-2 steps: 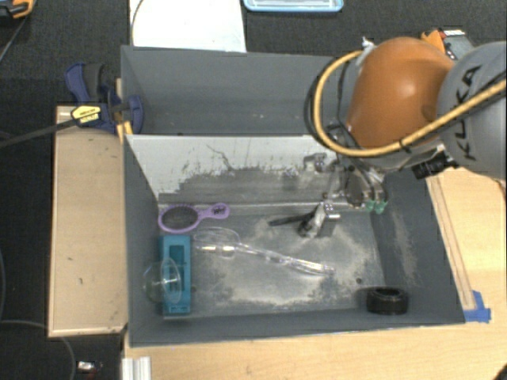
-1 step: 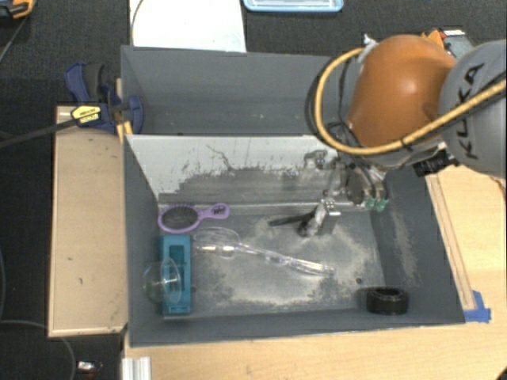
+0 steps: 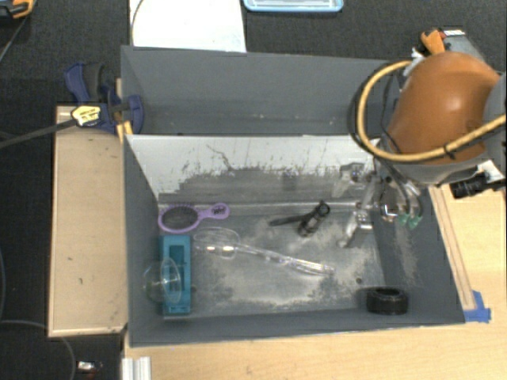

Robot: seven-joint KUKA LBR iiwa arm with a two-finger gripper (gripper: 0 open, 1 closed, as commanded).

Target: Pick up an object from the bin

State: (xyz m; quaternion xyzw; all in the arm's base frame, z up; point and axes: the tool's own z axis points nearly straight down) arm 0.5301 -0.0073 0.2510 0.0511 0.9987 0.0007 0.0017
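Observation:
My gripper (image 3: pixel 356 229) hangs low at the right side of the bin, near the back wall, its fingers open with nothing between them. A black clip-like tool (image 3: pixel 305 218) lies just to its left on the bin floor, apart from the fingers. A clear plastic spoon (image 3: pixel 261 253) stretches across the middle of the floor, left and in front of the gripper. A black ring-shaped cap (image 3: pixel 386 300) rests in the front right corner, in front of the gripper.
A purple hairbrush (image 3: pixel 190 216) lies at the left of the bin. In front of it a teal block (image 3: pixel 177 277) stands along the left wall with a clear cup (image 3: pixel 161 280) against it. The arm's orange cover hangs over the right rim.

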